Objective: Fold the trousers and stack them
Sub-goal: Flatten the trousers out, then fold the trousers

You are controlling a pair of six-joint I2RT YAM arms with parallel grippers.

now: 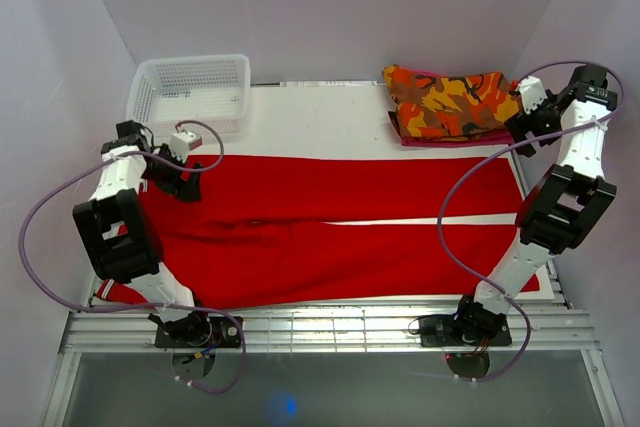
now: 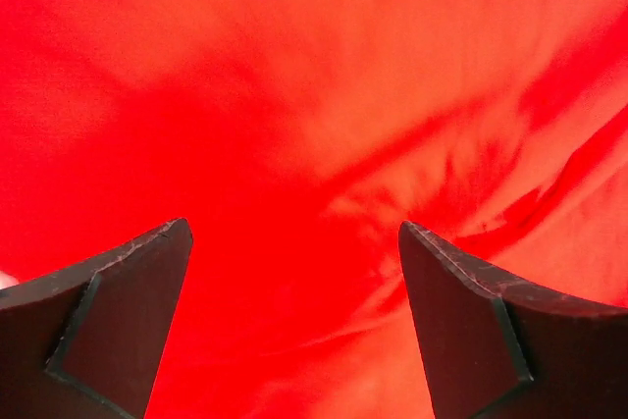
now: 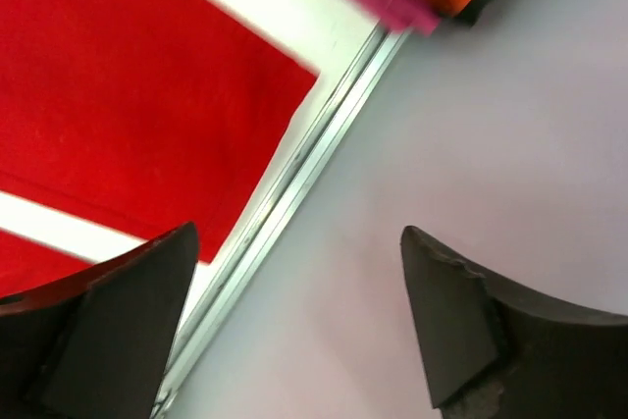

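Trousers (image 1: 330, 227) lie flat across the tabletop, waist at the left edge and legs reaching the right, as the left gripper (image 1: 183, 183) hangs wide-jawed over the waist, apparently to start a fold, and the right gripper (image 1: 524, 123), equally wide, hangs empty at the right edge.

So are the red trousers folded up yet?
No, spread flat: the trousers lie full length across the table, legs side by side.

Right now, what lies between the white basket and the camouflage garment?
Nothing: between basket and garment the white table is bare, as the top view shows.
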